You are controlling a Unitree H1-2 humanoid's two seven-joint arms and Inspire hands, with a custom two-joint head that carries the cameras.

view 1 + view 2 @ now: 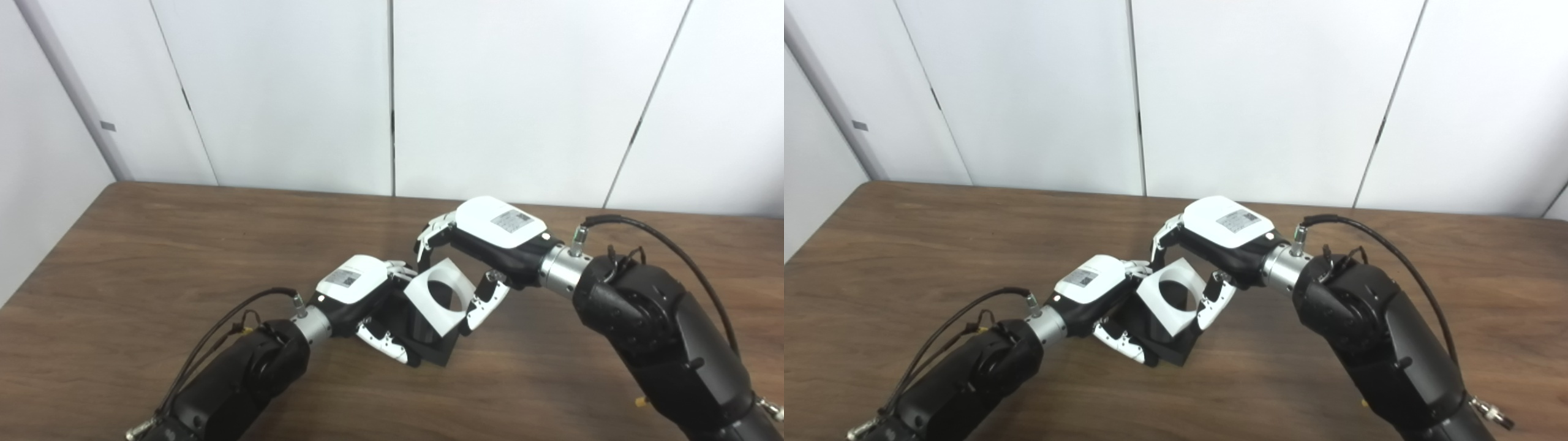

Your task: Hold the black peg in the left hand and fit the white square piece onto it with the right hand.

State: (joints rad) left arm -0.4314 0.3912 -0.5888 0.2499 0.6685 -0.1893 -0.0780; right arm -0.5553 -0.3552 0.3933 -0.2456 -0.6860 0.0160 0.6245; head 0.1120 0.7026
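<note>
Both my arms come in low over the wooden table (153, 257) and bend toward the middle, so my hands meet just in front of me. My left hand (358, 294) is wrapped around the black peg (429, 343), fingers closed on its block-shaped base, which sits on the tabletop. My right hand (490, 236) reaches in from the other side, palm down, pinching the white square piece (440, 297) between thumb and fingers at its edges. That piece is tilted, its round hole facing me, right on top of the black peg. Can't tell whether it's fully seated.
</note>
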